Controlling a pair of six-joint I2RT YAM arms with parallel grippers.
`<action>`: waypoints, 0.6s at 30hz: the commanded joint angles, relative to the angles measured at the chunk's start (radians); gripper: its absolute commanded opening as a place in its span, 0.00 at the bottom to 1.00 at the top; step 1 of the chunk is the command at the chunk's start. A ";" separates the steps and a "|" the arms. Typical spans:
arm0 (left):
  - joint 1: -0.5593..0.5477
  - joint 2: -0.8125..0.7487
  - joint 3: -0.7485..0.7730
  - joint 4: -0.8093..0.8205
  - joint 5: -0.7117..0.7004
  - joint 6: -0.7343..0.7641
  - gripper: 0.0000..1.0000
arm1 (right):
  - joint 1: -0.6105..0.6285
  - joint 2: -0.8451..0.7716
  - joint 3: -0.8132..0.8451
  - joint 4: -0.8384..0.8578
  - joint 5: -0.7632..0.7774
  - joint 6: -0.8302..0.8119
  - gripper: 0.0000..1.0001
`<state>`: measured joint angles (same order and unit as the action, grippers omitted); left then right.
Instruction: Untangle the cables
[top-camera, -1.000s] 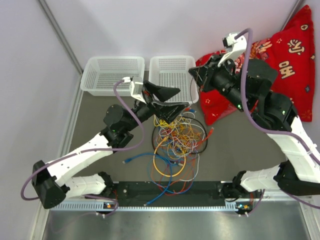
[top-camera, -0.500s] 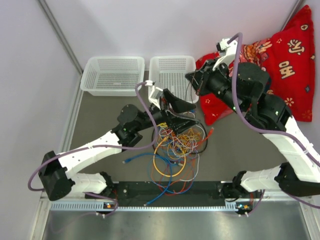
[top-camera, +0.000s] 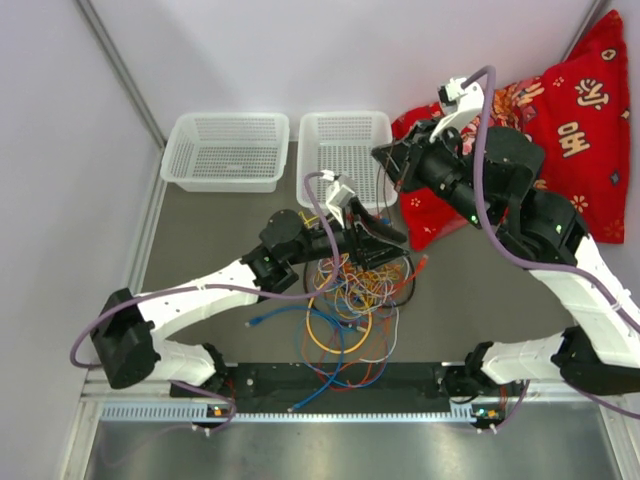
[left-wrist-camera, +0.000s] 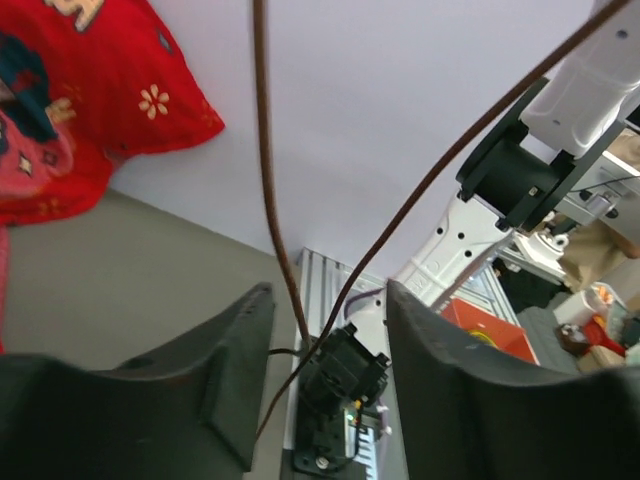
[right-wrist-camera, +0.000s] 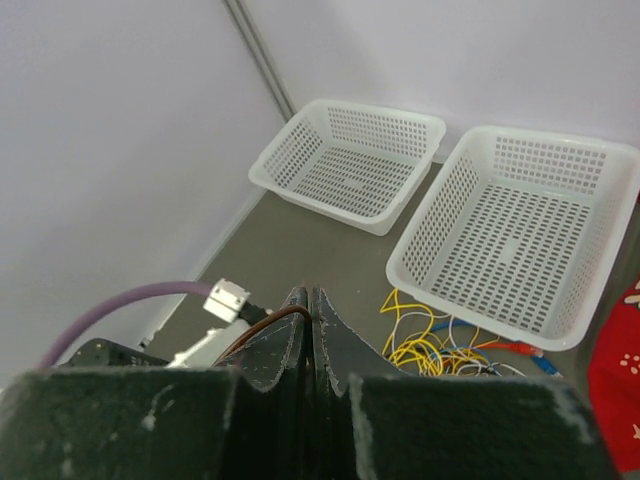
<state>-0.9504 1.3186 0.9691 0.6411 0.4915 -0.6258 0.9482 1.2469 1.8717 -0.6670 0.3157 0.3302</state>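
The right fingers (right-wrist-camera: 308, 330), clamped on a dark strand (left-wrist-camera: 264, 150), hold it above the cables (top-camera: 350, 295) heaped at the middle of the bench (top-camera: 200, 220), while the left fingers (top-camera: 388, 238) stand apart astride it. The step looks like drawing one strand free; next the left must close and pull without dragging the heap.

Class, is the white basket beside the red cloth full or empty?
Empty: the basket shows a bare mesh floor; the cables lie outside.
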 joint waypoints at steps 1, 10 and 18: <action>-0.016 0.028 0.022 0.025 0.018 0.015 0.44 | 0.000 -0.026 -0.016 0.046 -0.018 0.015 0.00; -0.002 -0.013 0.146 -0.242 -0.139 0.135 0.00 | 0.000 -0.119 -0.121 0.053 0.075 0.006 0.98; 0.251 0.040 0.393 -0.532 -0.235 -0.004 0.00 | 0.000 -0.337 -0.374 0.090 0.310 0.078 0.99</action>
<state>-0.8345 1.3582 1.2453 0.2211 0.3336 -0.5518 0.9470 1.0405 1.5982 -0.6277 0.4713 0.3618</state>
